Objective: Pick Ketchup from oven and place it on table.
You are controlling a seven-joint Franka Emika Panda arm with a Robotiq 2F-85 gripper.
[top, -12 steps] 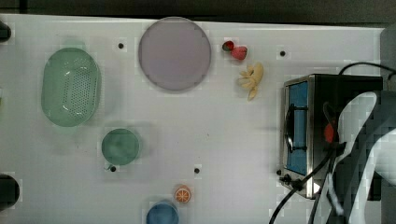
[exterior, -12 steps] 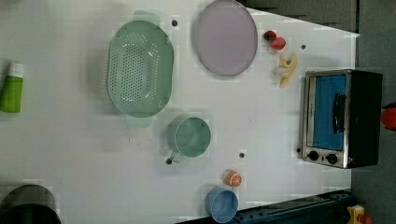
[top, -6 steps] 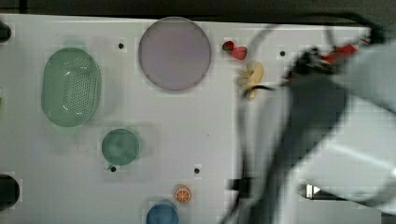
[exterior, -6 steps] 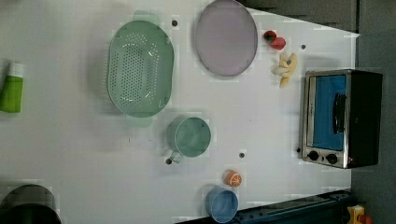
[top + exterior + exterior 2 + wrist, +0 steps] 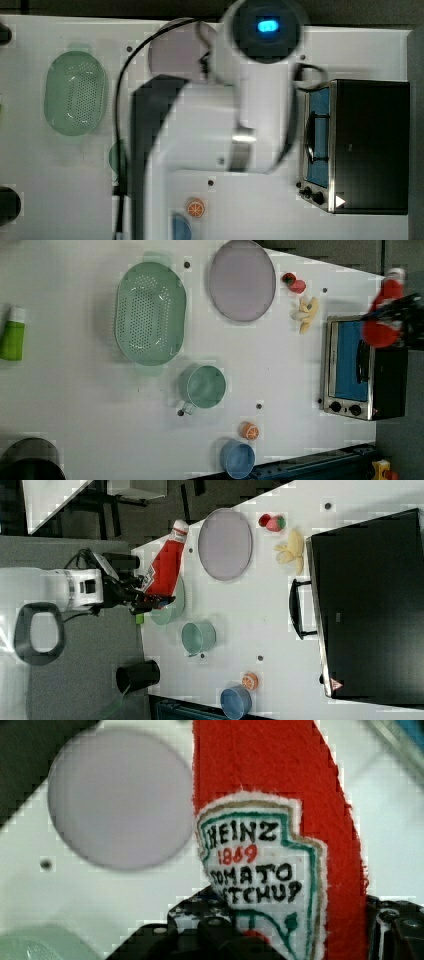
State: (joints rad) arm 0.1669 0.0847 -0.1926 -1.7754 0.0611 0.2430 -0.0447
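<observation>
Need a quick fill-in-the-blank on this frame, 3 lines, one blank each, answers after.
1. The claw is shut on the ____ bottle.
2. The oven has a ____-tinted glass door.
3. Beside the round plate lie a strawberry and a peeled ____.

Missing words: ketchup; blue; banana
</observation>
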